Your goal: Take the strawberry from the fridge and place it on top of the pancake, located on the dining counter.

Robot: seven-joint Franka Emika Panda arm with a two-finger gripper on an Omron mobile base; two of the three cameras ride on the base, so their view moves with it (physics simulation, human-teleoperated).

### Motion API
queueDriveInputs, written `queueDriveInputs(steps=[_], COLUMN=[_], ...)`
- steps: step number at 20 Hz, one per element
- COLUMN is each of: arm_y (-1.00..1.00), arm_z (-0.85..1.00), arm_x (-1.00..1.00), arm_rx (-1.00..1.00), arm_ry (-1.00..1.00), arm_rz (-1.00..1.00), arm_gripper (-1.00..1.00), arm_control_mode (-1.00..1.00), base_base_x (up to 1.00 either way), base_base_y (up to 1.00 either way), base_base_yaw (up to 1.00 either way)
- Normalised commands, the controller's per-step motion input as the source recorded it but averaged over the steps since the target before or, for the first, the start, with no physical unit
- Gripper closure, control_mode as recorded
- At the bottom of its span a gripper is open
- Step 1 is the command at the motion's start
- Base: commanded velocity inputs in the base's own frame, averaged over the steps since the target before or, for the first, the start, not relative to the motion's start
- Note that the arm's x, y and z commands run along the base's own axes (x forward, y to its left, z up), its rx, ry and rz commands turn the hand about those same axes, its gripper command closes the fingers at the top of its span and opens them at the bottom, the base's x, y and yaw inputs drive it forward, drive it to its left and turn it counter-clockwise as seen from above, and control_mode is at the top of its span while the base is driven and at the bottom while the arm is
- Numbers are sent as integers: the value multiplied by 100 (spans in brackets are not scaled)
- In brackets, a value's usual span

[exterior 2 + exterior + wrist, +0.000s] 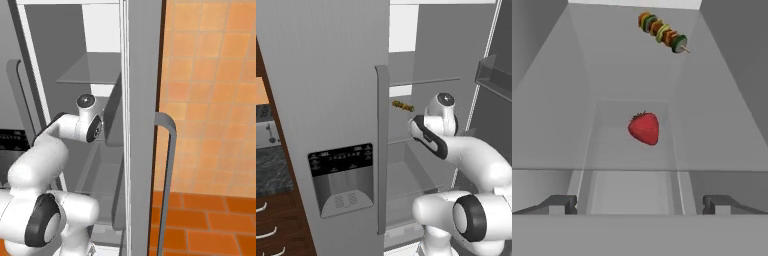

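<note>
Left base view: the fridge [331, 100] stands with its left door closed; that door carries the black dispenser panel [342, 177] and a long vertical handle [382, 150]. The right door [495, 90] is swung open, and the grey compartment lies exposed with its shelves. A skewer [403, 105] of mixed food lies on a shelf near the compartment's left edge, just beside the closed door's handle. The white arm [466, 165] rises from the lower right and bends into the open compartment, its wrist below and to the right of the skewer. The dark speckled worktop [271, 167] shows at the left edge.

Right base view: the arm [50, 170] reaches from the lower left into the fridge interior [100, 165], with the wrist under a shelf [90, 70]. The open door's edge [142, 125] and handle [167, 170] stand in front, and an orange tiled wall [210, 90] lies to the right.

Hand view: the gripper [640, 204] has its fingers spread wide, with nothing between them. The strawberry [645, 128] lies ahead of them on the fridge shelf [572, 125], about midway across it, well apart from both fingertips. The skewer [662, 32] lies farther back, toward the shelf's rear right corner.
</note>
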Motion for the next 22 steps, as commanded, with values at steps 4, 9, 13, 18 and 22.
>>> queueDriveInputs(steps=[4,9,13,18,22], arm_y=[0,0,0,0,0], arm_z=[-19,-31,-25,-23,-27], arm_x=[40,28,31,45,27], arm_rx=[0,0,0,0,-2], arm_ry=[10,7,3,5,5], arm_rz=[0,0,0,0,0], arm_gripper=[-100,-100,-100,-100,-100], arm_control_mode=[-100,-100,-100,-100,-100], base_base_x=[0,0,0,0,0], base_base_y=[0,0,0,0,0], base_base_yaw=[0,0,0,0,0])
